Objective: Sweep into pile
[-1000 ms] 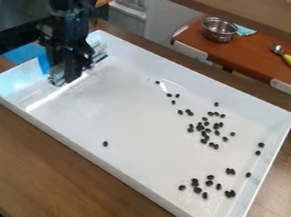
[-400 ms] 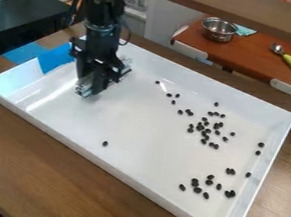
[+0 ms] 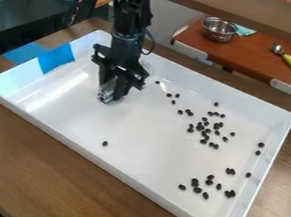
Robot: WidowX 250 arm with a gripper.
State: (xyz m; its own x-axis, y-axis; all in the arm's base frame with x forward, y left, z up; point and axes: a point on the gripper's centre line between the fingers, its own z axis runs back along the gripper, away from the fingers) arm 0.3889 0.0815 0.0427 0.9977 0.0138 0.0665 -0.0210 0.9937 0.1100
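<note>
The jaws, slightly apart, clasp a silvery tool (image 3: 107, 94).

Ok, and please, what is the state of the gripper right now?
Gripper: down at the white tray, something silvery at its lower end; whether open or closed cannot be told.

top edge cuts off arm (image 3: 128, 25); hand (image 3: 117, 92) hides some tray (image 3: 145, 143).

The black arm (image 3: 133, 15) comes in at the view's top edge, left of the middle, and hangs steeply, almost upright. A thin dark cable (image 3: 151, 45) bows out from it on the view's right. Below the wrist (image 3: 123, 44), the black pincer (image 3: 112, 95) points down, its body broader than the wrist above.
</note>
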